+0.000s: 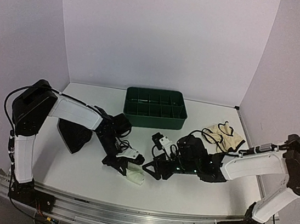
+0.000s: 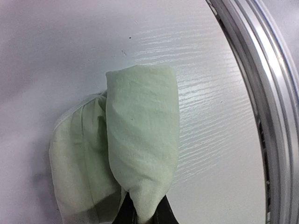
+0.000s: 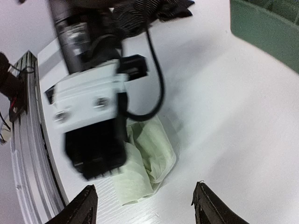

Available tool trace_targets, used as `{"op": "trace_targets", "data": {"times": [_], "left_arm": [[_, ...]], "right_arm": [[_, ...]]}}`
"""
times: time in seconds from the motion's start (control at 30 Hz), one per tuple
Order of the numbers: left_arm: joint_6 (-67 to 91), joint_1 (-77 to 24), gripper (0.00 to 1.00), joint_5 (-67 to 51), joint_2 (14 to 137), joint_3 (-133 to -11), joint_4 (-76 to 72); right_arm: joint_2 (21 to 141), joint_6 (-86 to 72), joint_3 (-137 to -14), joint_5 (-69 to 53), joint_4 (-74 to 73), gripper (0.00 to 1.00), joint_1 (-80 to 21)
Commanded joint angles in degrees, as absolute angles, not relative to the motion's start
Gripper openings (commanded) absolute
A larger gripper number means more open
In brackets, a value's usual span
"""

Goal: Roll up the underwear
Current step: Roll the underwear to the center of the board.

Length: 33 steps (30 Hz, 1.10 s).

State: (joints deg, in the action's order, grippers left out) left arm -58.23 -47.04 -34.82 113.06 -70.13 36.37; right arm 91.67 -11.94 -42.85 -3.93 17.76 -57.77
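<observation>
The pale mint-white underwear (image 1: 135,175) lies as a loose roll near the table's front edge. My left gripper (image 2: 142,213) is shut on one end of it, a fold of mint cloth (image 2: 140,140) pinched between the dark fingers. In the right wrist view the roll (image 3: 147,163) lies partly under the left gripper's body (image 3: 91,121). My right gripper (image 3: 147,210) stands open just short of the roll, with nothing between its fingers (image 3: 86,207). The black striped underwear (image 1: 74,134) lies at the left. The cream underwear with dark edging (image 1: 223,136) lies at the back right.
A dark green compartmented tray (image 1: 155,107) stands at the back middle. The metal rail (image 2: 261,93) of the table's front edge runs close to the roll. Both arms meet over the front middle of the table.
</observation>
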Motion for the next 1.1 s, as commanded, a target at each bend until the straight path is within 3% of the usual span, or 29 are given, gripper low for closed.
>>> {"op": "trace_targets", "data": {"times": [0.0,0.37,0.6,0.67,0.83,0.9,0.97,1.07], "left_arm": [[-49.5,-44.6,0.00,-44.8,117.5,-73.7,46.2],[-42.9,-40.8,0.00,-51.4,126.3,-79.9,52.4],[-43.5,-40.7,0.00,-51.1,127.5,-80.5,52.8],[-43.8,-40.7,0.00,-51.0,127.7,-80.6,52.9],[-44.8,-40.7,0.00,-51.6,128.0,-81.6,54.1],[-45.2,-40.5,0.11,-51.6,126.9,-81.4,53.6],[-46.2,-39.6,0.42,-51.6,124.5,-80.4,52.0],[-49.2,-37.8,0.57,-50.3,118.9,-77.8,47.2]], "right_arm": [[89.1,10.9,-40.8,11.4,14.6,0.66,-66.0],[104.6,32.8,-53.4,23.8,13.9,0.64,-73.0],[112.6,33.9,-58.5,26.7,12.6,0.59,-72.9],[114.0,33.2,-59.4,26.3,11.3,0.51,-72.9],[116.1,28.6,-61.2,24.3,6.2,0.11,-72.9],[115.2,24.6,-60.7,21.8,4.1,0.01,-72.8],[113.7,19.2,-59.7,18.6,1.7,0.00,-72.5],[111.9,10.3,-58.3,12.3,-2.5,0.00,-71.2]]}}
